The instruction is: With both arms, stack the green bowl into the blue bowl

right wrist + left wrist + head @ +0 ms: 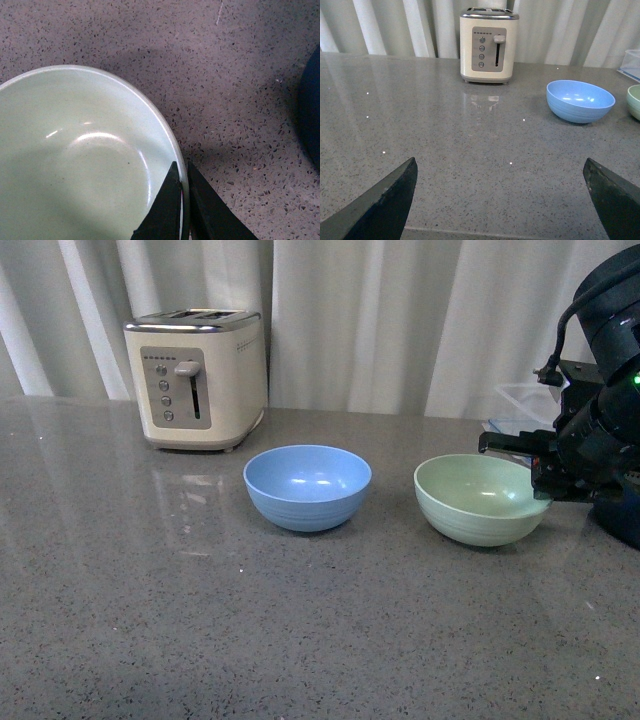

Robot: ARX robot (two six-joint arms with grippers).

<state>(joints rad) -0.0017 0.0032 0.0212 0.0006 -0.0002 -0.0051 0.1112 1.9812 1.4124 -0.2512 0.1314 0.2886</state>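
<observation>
While the green bowl [480, 498] sits upright on the grey speckled table [150, 620], the right gripper [540, 475] clamps its rim at the bowl's 3 o'clock edge. The right wrist view shows the right gripper [182, 167] drawn narrow, one finger inside the wall and one outside, with the pale mint rim between them. That bowl [75, 165] is matte, with faint ridges low on its outside, and its inside shows only bare surface and a few glints of light. At its 9 o'clock, near but apart, stands the blue bowl [307, 486], sky-blue and of the same size and shape, its inside likewise bare. A cream toaster [196, 378] stands at the blue bowl's 10 o'clock, against the white curtain [400, 320]. A dark blue vessel [620, 520] sits just past the green bowl's 3 o'clock side. The left gripper [499, 161] is spread wide above bare table, well apart from both bowls.
</observation>
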